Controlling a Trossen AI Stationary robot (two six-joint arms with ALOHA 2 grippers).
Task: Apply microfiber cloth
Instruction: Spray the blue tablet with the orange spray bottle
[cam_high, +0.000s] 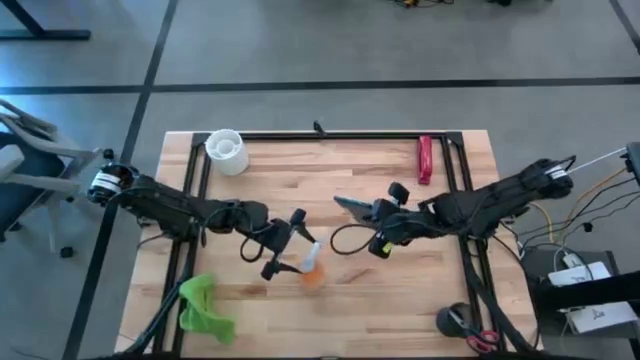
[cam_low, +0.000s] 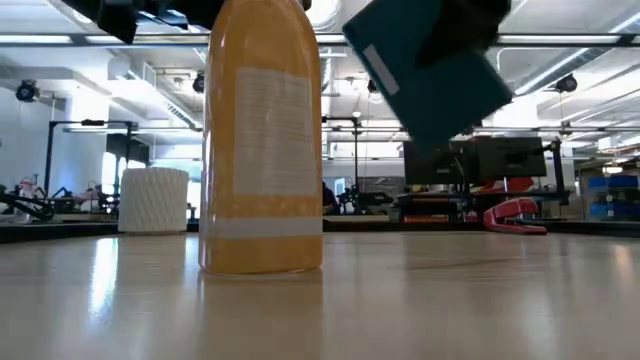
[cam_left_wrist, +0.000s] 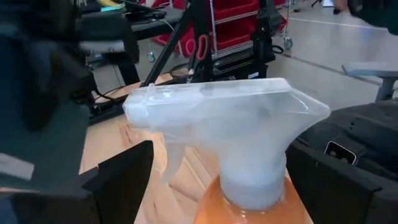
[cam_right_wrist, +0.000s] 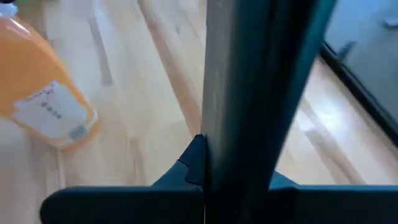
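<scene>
The microfiber cloth (cam_high: 204, 306) lay crumpled near the table's (cam_high: 400, 300) front-left corner, untouched by either arm. The left gripper (cam_high: 288, 243) hung near the middle of the table, its fingers (cam_left_wrist: 121, 180) spread on either side of the orange spray bottle (cam_high: 313, 272), around the white trigger head (cam_left_wrist: 230, 124) without visibly pressing it, so it read as open around the bottle rather than clamped. The right gripper (cam_high: 380, 225) was just to the right of the bottle, closed on a dark flat slab (cam_low: 430, 65) that it carried tilted above the tabletop. The cloth sat well apart from both tools, toward the front-left of the bottle, and plainly closer to the left arm, whose base stood on that side. With the right gripper occupied by the slab, the left one looked the natural choice for fetching the cloth: it would have to clear the bottle and swing back toward that front-left corner. The cloth's bunched shape ran roughly along the left edge, offering raised folds to pinch. A white ribbed cup (cam_high: 227, 150) stood near the back-left corner and a red stapler (cam_high: 425, 159) toward the back-right, both out of the way.
</scene>
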